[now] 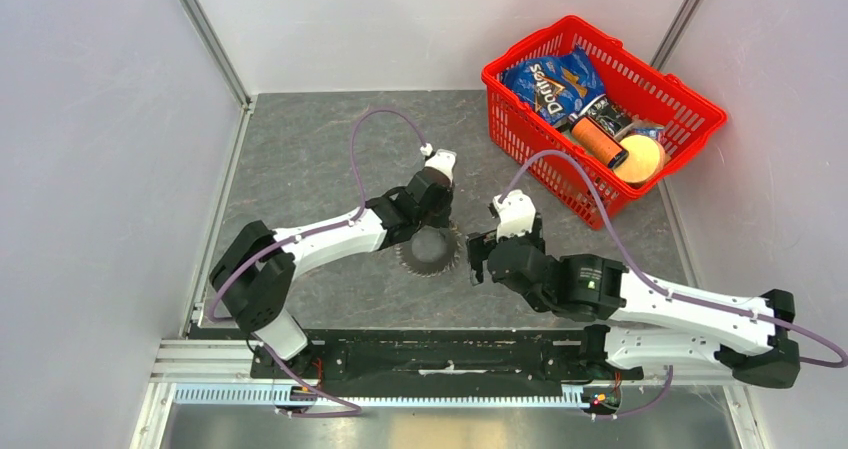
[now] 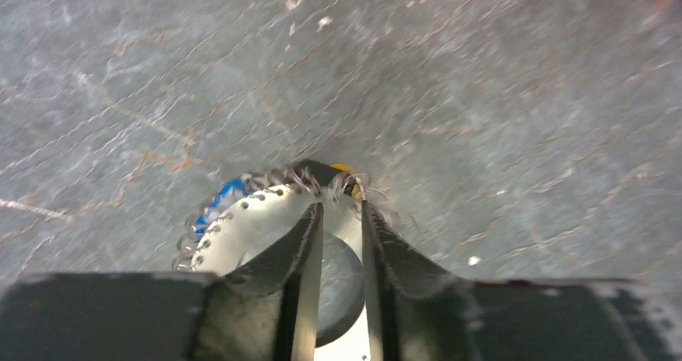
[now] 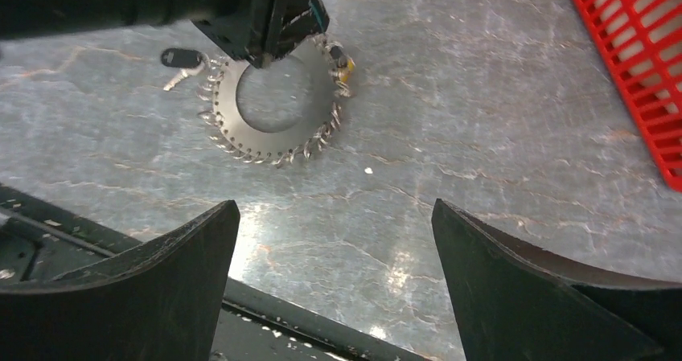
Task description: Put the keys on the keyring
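The keyring (image 1: 430, 254) lies flat on the grey table, a toothed silver disc with a round hole (image 3: 273, 128). My left gripper (image 2: 341, 210) hangs over its far rim, jaws a narrow gap apart, with the ring's band and hole showing between them. A blue key (image 2: 227, 194) and a yellow key sit at the ring's far edge (image 3: 347, 71). A black key (image 3: 181, 58) lies just outside the ring. My right gripper (image 3: 335, 204) stands wide open and empty over bare table, just right of the ring (image 1: 472, 259).
A red basket (image 1: 540, 159) with a chip bag, a can and a round yellow-orange thing stands at the back right. White walls close in both sides. The black base rail (image 1: 440, 354) runs along the near edge.
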Motion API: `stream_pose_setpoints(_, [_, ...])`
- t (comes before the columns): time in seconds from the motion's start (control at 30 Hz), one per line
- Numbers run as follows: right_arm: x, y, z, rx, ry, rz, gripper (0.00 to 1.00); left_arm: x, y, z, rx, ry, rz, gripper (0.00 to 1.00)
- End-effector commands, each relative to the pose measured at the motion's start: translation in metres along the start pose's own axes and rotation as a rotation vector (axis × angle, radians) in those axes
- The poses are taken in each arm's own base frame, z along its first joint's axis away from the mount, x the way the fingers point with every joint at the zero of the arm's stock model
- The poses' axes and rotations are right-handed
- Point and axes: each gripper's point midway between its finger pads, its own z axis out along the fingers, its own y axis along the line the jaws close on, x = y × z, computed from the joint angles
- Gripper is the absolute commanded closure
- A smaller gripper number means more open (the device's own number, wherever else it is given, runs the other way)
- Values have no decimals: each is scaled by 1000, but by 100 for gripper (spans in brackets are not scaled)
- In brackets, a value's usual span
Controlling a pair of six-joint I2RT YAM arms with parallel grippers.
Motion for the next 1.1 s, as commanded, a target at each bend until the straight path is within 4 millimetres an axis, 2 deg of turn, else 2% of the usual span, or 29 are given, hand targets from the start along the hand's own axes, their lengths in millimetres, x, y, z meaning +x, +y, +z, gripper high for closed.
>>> stream_pose_setpoints(0.0, [-4,-16,4,136,-14,20,3,-74,-33,-17,143,-213,-32,56])
stream_pose_setpoints(0.07, [-5,-20,7,180,-8,11,3,-88,-41,-28,185,-244,-23,40])
stream_pose_setpoints(0.17, [-6,-22,9,235,7,-11,3,-112,-51,-51,243,-289,-17,25])
stream_pose_setpoints(0.2, [-10,-23,10,257,5,-16,3,-114,-52,-59,255,-287,-12,21])
stream_pose_setpoints(0.33, [-22,-30,7,328,-9,-58,3,-142,-50,-110,298,-385,-10,17])
stream_pose_setpoints(0.43, [-30,-31,7,345,-41,-59,3,-150,-37,-143,279,-420,7,17])
stream_pose_setpoints(0.63, [-45,-27,9,331,-93,-86,3,-138,-15,-188,261,-427,40,15])
stream_pose_setpoints(0.77, [-72,-29,0,351,-159,-78,3,-131,-2,-220,268,-456,30,15])
stream_pose_setpoints(0.87, [-93,-35,-11,377,-214,-56,3,-127,8,-237,257,-467,22,15])
stream_pose_setpoints(0.97, [-100,-29,-15,317,-201,-102,3,-122,15,-248,252,-481,16,15])
stream_pose_setpoints(1.07, [-111,-27,-20,319,-218,-75,3,-118,21,-254,244,-490,18,15])
